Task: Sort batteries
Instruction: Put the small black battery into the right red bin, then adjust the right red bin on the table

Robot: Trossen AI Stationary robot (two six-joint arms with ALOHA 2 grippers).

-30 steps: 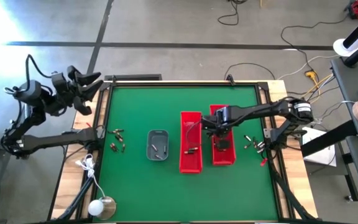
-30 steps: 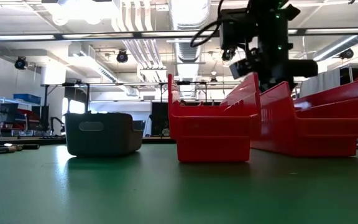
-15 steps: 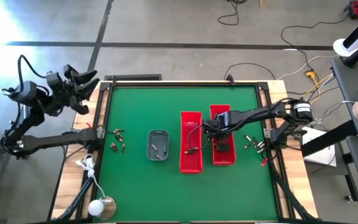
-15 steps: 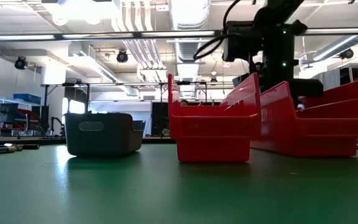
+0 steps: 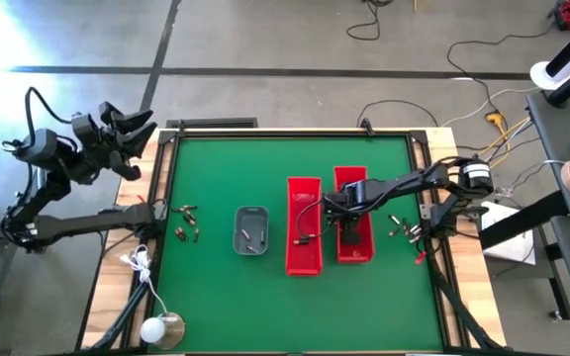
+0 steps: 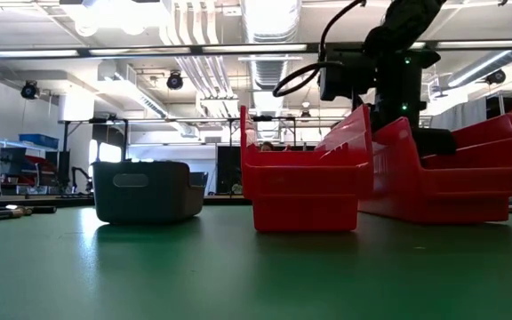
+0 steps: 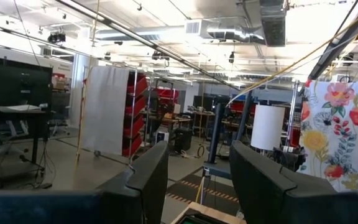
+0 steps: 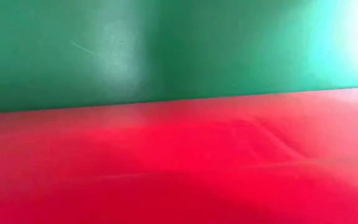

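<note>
right pincer (image 5: 352, 229): down inside the right red bin (image 5: 354, 255), fingers not visible in any view; reads as closed, can't tell from the frames if it holds anything
right wrist view: only red bin floor (image 8: 179, 168) and green worktop (image 8: 135, 50), very close up
low view: right arm's dark wrist drops behind the bin wall (image 6: 434, 182)
left pincer (image 5: 139, 133): parked off the worktop's far left corner, raised, fingers (image 7: 148, 177) apart, nothing between them, pointing out into the room
batteries, left group (image 5: 187, 222): loose on the worktop near the left edge, just left of the grey tray (image 5: 251, 229)
batteries, right group (image 5: 399, 227): loose on the worktop near the right edge, right of the right bin
batteries in tray: a couple of small pieces lie inside, type unclear
battery in left bin (image 5: 304, 238): one small dark piece on the bin floor, about mid-length
bins: two long red ones side by side, lengthwise toward the front, centre-right of the worktop; left one (image 5: 303, 259) just beside the right one
tray: left of both bins, apart from them
low view layout: tray (image 6: 140, 189) at left, left bin (image 6: 305, 191) centre, right bin behind it to the right
</note>
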